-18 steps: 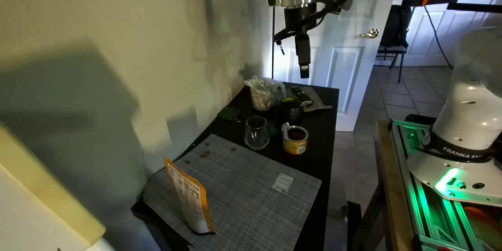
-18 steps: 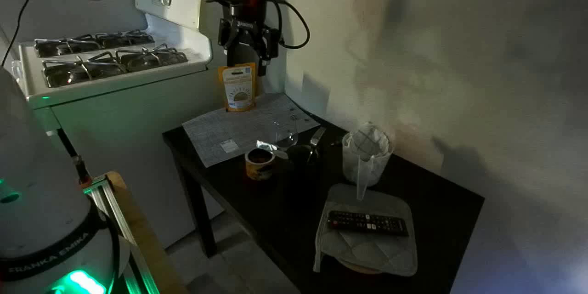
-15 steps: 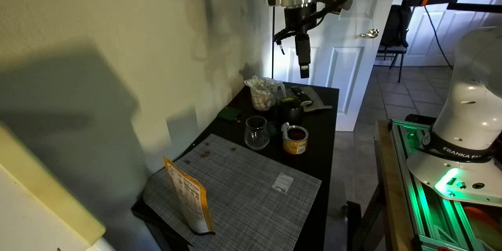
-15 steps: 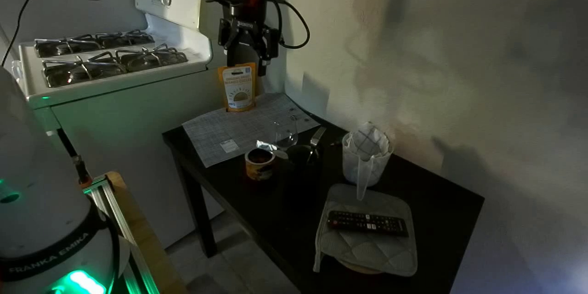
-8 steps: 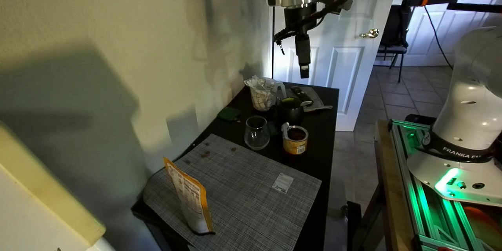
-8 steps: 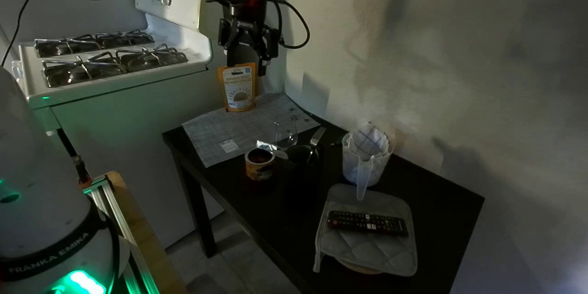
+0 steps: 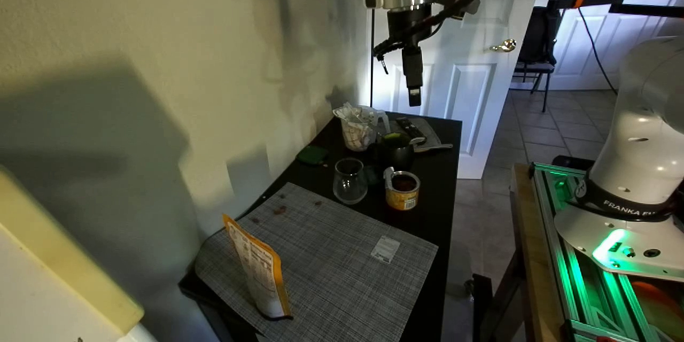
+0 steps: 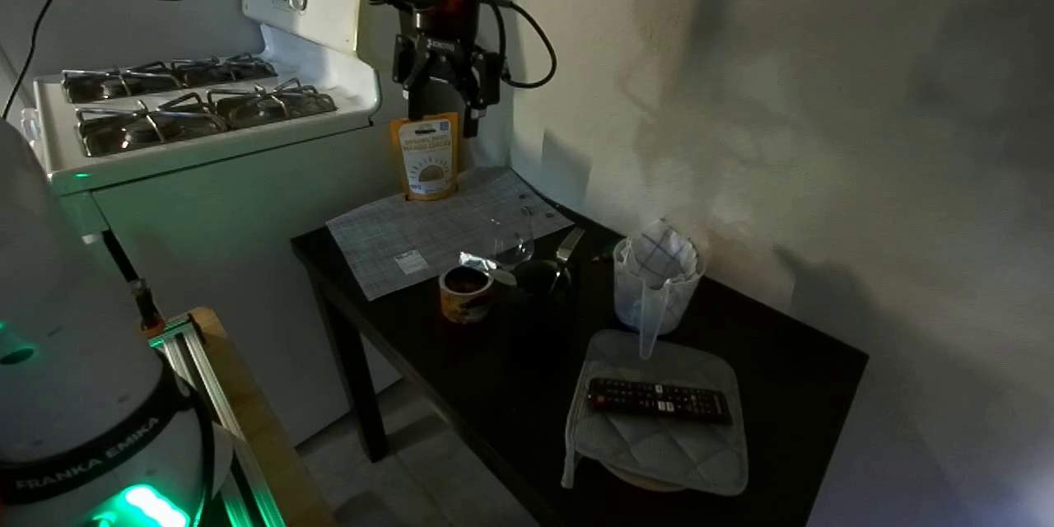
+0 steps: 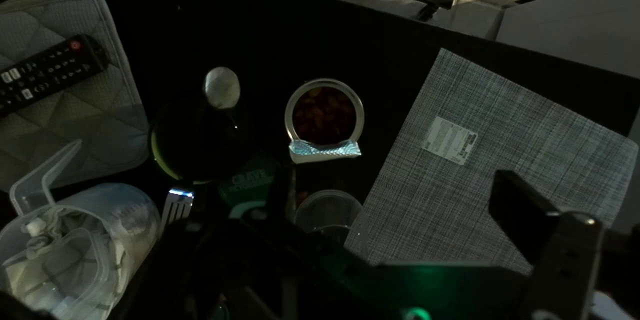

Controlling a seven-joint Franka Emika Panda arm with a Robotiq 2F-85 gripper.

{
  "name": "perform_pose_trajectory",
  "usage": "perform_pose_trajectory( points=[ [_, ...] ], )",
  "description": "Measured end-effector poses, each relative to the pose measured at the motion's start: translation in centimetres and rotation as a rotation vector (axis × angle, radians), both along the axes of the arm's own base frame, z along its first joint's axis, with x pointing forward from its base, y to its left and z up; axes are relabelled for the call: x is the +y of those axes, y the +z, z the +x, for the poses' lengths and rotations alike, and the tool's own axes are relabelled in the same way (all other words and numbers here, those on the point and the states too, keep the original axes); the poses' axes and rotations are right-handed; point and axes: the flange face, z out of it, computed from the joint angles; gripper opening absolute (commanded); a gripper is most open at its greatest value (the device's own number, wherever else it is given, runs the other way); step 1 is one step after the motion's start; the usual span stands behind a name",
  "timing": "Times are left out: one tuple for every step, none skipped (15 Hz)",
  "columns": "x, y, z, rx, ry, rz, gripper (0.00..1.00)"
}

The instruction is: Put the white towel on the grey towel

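Note:
A white checked cloth (image 8: 659, 254), the white towel, is bunched inside a clear plastic jug (image 8: 655, 317), its top showing above the rim. It also shows in an exterior view (image 7: 350, 113). A grey quilted pad (image 8: 671, 457) lies flat beside the jug with a black remote (image 8: 659, 399) on it; it also shows in the wrist view (image 9: 117, 130). A grey woven mat (image 7: 331, 262) lies at the table's other end. I cannot tell which is the grey towel. My gripper (image 9: 393, 182) is open and empty, fingers wide apart, high above the table, away from the cloth.
On the dark table between pad and mat stand an open can (image 7: 402, 191), a stemless glass (image 7: 350, 181) and a dark mug (image 7: 396, 150) holding cutlery. An orange pouch (image 7: 259, 270) stands upright on the mat. A wall runs along one side; a stove (image 8: 206, 111) stands beyond the mat.

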Motion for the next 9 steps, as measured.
perform_pose_trajectory(
  points=[
    [-0.3, -0.1, 0.0, 0.002, -0.01, -0.002, 1.0],
    [-0.8, -0.3, 0.1, 0.006, -0.018, -0.004, 1.0],
    [-1.4, -0.6, 0.2, 0.014, -0.027, -0.007, 1.0],
    [-2.2, -1.1, 0.3, 0.024, -0.031, -0.008, 1.0],
    [-3.0, -1.6, 0.4, 0.038, -0.038, -0.013, 1.0],
    [-3.9, -2.3, 0.5, 0.054, -0.047, -0.021, 1.0],
    [-4.7, -3.2, 0.6, 0.073, -0.059, -0.028, 1.0],
    [-5.6, -4.0, 0.6, 0.093, -0.074, -0.031, 1.0],
    [-6.4, -4.9, 0.7, 0.114, -0.093, -0.029, 1.0]
  ],
)
